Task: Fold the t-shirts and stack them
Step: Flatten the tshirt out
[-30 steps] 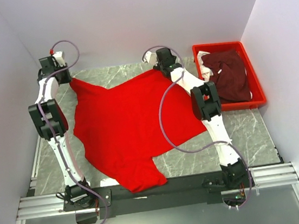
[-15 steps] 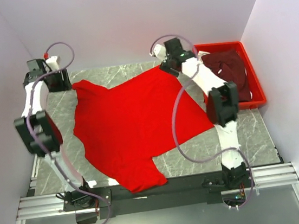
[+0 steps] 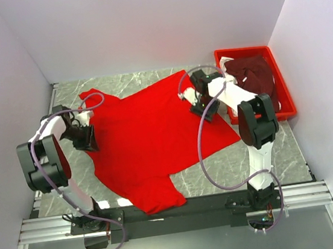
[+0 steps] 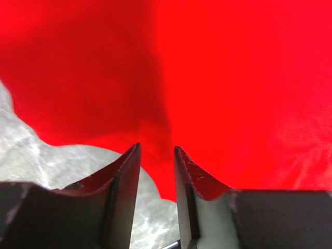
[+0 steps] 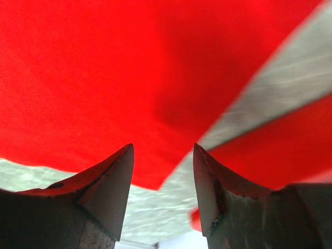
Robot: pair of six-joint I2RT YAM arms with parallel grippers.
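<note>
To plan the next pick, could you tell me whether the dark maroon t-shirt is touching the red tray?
Touching. The top view shows the dark maroon t-shirt lying heaped inside the red tray, its cloth spread between the tray's walls.

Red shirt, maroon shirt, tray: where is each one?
Red shirt (image 3: 150, 138), top view, middle of its body.
Maroon shirt (image 3: 257, 83), top view, middle of the bundle.
Tray (image 3: 242, 49), top view, far rim.

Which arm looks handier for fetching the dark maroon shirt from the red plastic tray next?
Right, probably. The right arm reaches alongside the red plastic tray holding the dark maroon cloth shirt; the left arm is across the spread bright red shirt, far away.
</note>
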